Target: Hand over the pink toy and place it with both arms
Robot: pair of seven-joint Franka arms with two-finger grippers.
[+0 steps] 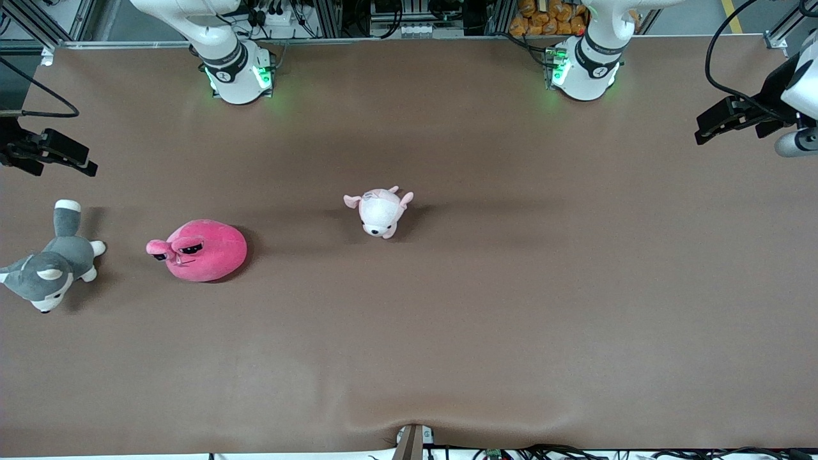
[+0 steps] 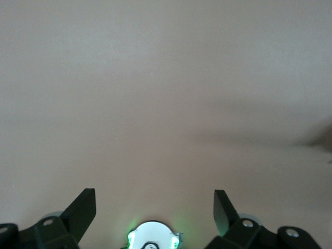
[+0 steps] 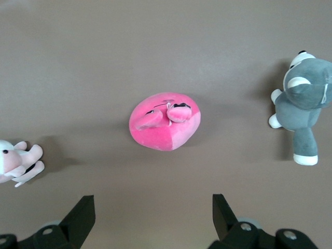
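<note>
The pink toy (image 1: 203, 250), a hot-pink round plush with bulging eyes, lies on the brown table toward the right arm's end. It also shows in the right wrist view (image 3: 165, 121). My right gripper (image 1: 86, 160) hangs open and empty in the air at the right arm's end of the table, apart from the toy; its fingers (image 3: 83, 212) frame bare table. My left gripper (image 1: 702, 128) hangs open and empty over the left arm's end of the table, and in the left wrist view the left gripper (image 2: 154, 194) has only bare table and its own base under it.
A grey-and-white wolf plush (image 1: 54, 265) lies beside the pink toy, closer to the table's end. A small pale pink-and-white animal plush (image 1: 381, 211) lies near the table's middle. The brown cloth (image 1: 511, 287) covers the table.
</note>
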